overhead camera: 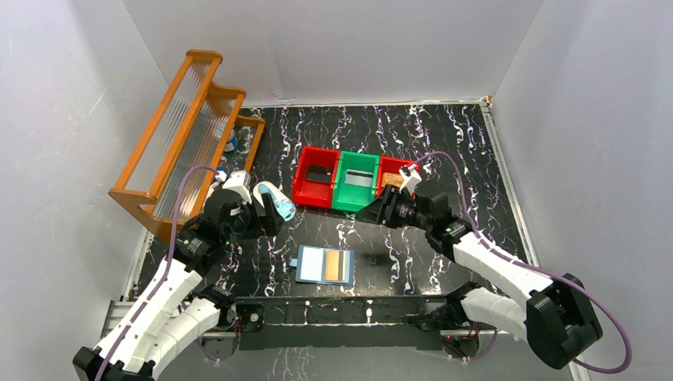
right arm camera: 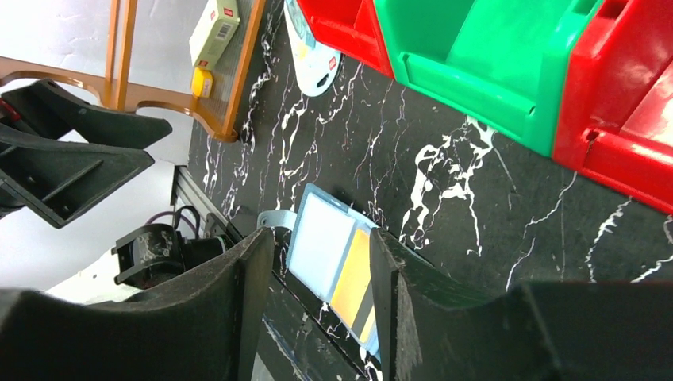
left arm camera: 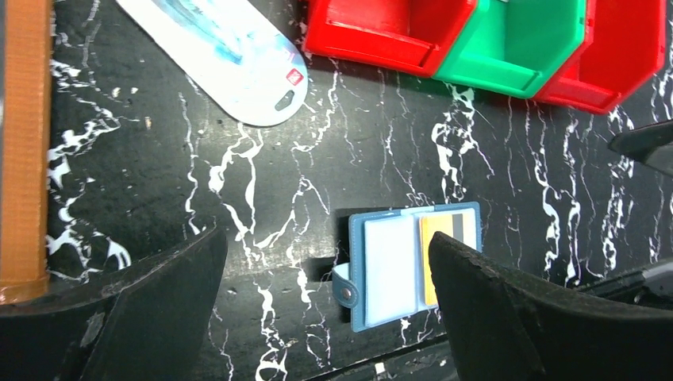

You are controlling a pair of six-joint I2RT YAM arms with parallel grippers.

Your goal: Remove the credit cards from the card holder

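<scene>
L gripper (left arm camera: 325, 242) hangs over the table (overhead camera: 413, 262), fingers (left arm camera: 159, 302) spread wide, nothing btwn them. R gripper (right arm camera: 321, 238) sits just in front of the bins, jaws part open w/ a moderate gap, also empty. Wallet (overhead camera: 311, 265) lies open and flat near the front edge, btwn the two arms, tab pointing left. Orange card (overhead camera: 339, 267) is in its right pocket, dark stripe showing. The left pocket is pale blue. Black card (overhead camera: 320, 175) is in the left red bin (overhead camera: 305, 194), grey card (overhead camera: 359, 179) in the green bin (overhead camera: 349, 205). Smth brownish shows in the right red bin (overhead camera: 393, 161), partly hidden by the R wrist, can't tell what. White-blue case (overhead camera: 275, 199) lies just beside L gripper.
</scene>
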